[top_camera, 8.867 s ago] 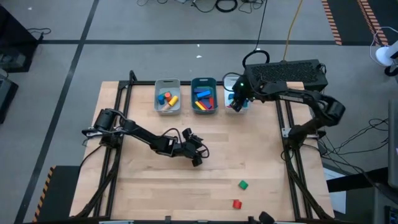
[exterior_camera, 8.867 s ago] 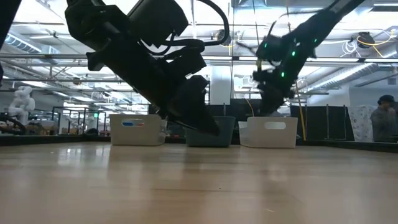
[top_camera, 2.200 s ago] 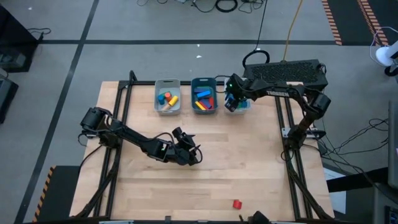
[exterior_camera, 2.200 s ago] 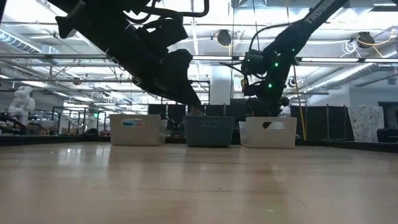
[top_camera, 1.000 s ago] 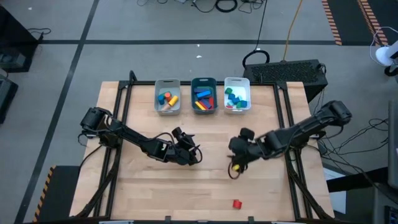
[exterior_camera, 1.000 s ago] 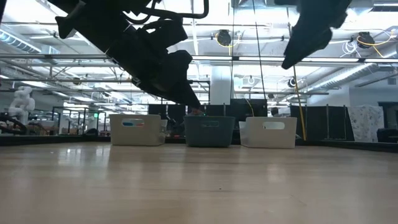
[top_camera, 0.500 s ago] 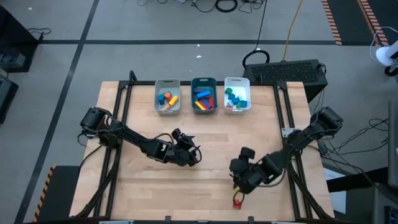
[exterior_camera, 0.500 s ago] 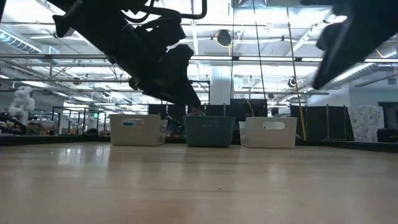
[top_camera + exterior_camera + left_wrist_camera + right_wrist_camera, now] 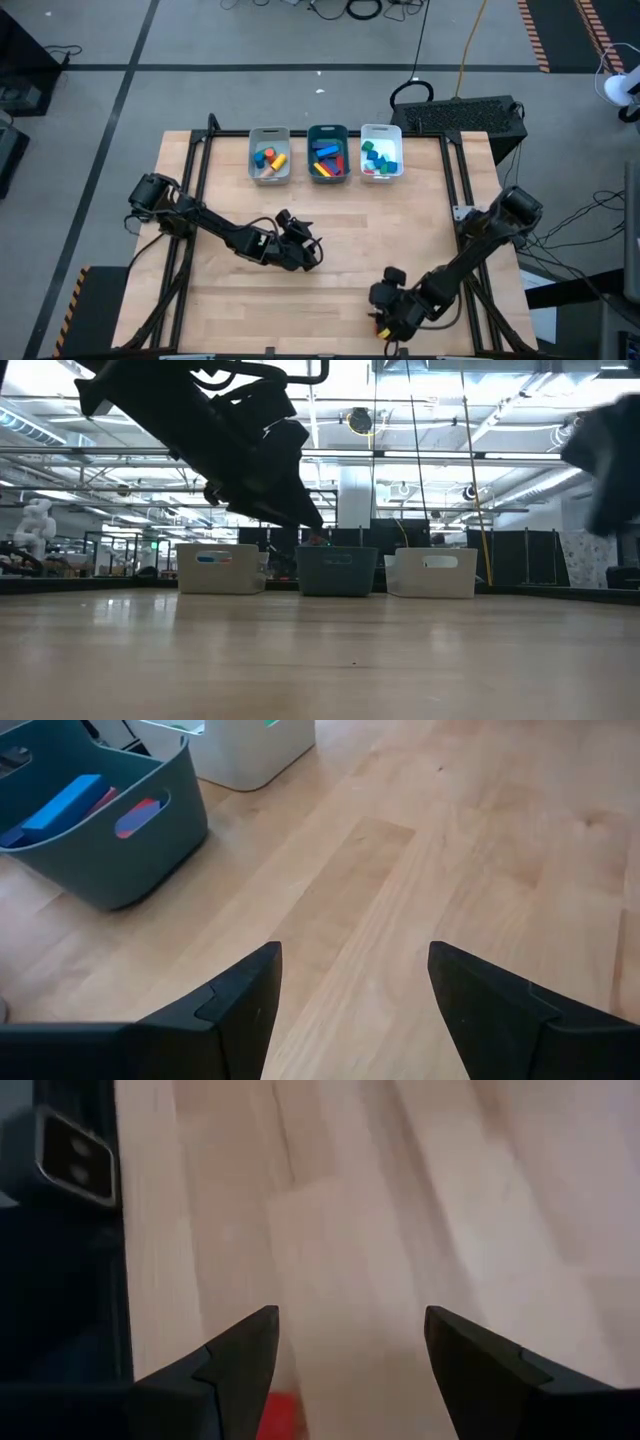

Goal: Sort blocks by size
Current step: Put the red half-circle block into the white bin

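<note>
— Right wrist view: we see a red block [image 9: 281, 1416] just beside our right gripper [image 9: 350, 1380], low between its spread, empty jaws, on the counter [image 9: 400, 1200].
— Agreed. It's small, and blurred. Our left gripper [image 9: 352, 1010] hangs mid-counter, jaws wide and empty, facing the teal tray [image 9: 110, 850] with a blue bar [image 9: 62, 802] in it.

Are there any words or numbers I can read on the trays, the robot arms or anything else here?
No text can be read in these pictures.
The grey tray has a handle hole in its front in the low view, with coloured pieces showing through.
The teal tray and white tray show no writing.
The left arm and right arm show no readable lettering.
</note>
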